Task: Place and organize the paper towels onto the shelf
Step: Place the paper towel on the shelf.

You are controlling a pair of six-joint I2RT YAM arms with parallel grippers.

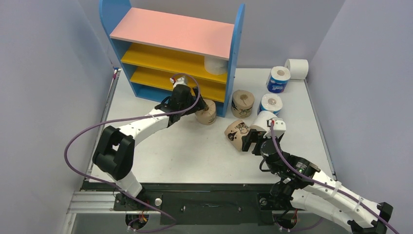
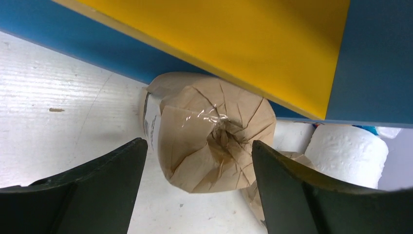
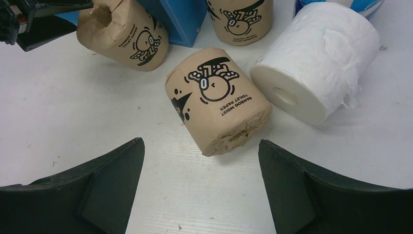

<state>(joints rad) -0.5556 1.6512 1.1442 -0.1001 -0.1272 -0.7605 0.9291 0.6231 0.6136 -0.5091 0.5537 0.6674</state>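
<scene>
Top external view: eight paper towels [image 1: 242,103], three tan with black prints, three white, two blue-wrapped. One white roll [image 1: 216,66] sits on the shelf [image 1: 170,31], apparently the upper yellow board; seven rest on the table [image 1: 185,151]. Left gripper [image 2: 198,144] and right gripper [image 3: 200,142] both spread wide, holding nothing.

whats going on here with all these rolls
Two robot arms are sorting paper rolls onto the shelf. The left gripper, jaws open, faces a tan roll at the shelf's foot. The right gripper, jaws also open, hovers over a printed tan roll lying on its side beside a white roll. Only one shelved roll sits on the upper yellow board; the others are on the table.
</scene>
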